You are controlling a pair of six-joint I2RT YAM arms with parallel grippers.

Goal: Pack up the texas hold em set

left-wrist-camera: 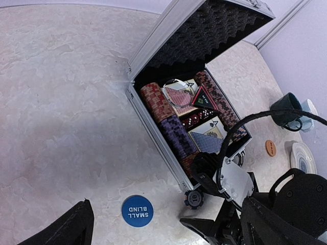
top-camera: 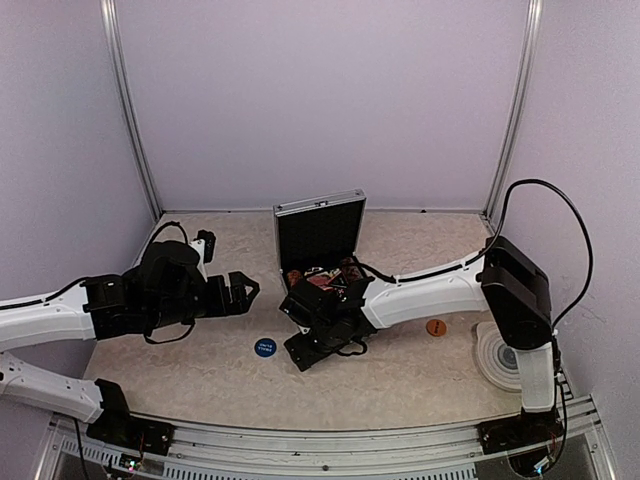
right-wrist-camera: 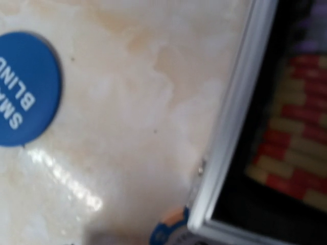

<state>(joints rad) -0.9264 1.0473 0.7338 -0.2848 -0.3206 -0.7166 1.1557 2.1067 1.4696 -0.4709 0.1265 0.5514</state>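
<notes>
The silver aluminium case [top-camera: 320, 204] stands open mid-table, foam lid up. Inside it [left-wrist-camera: 153, 128] lie rows of red and purple chips [left-wrist-camera: 153, 99], red and blue card decks [left-wrist-camera: 207, 142] and a black triangle [left-wrist-camera: 203, 98]. A blue SMALL BLIND button [left-wrist-camera: 137, 211] lies on the table in front. A single blue-edged chip [left-wrist-camera: 194, 199] rests by the case's near corner [right-wrist-camera: 232, 127]. My right gripper [left-wrist-camera: 188, 195] is open with that chip between its spread fingers, neither touching it. My left gripper [top-camera: 243, 293] hangs wide open left of the case, holding nothing.
An orange round button [top-camera: 436, 327] lies right of the case. A round grey ringed coaster [top-camera: 500, 352] sits at the right edge. A dark mug [left-wrist-camera: 286, 108] and a pale-blue mug [left-wrist-camera: 308, 115] stand at the far right. The right arm's cable loops over the case front.
</notes>
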